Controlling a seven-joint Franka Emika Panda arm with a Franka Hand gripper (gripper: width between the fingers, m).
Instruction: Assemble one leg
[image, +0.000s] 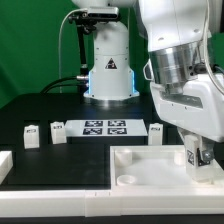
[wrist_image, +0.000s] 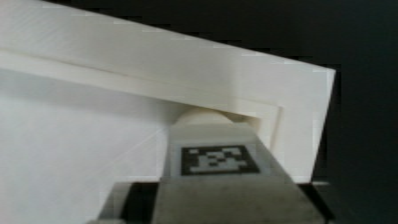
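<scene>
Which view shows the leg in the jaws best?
The wrist view: the leg sits centred, tag facing the camera, at the tabletop corner. The exterior view shows only a small part of it between the jaws.

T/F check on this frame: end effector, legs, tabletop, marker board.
1. The end effector grips a leg at a corner of the tabletop. True.
2. Four legs lie loose beside the tabletop. False: there are three loose legs; the fourth is the gripped one.
3. The marker board lies between loose legs. True.
4. A leg already stands in the tabletop's round corner hole. False: the socket seen in the exterior view is empty.
</scene>
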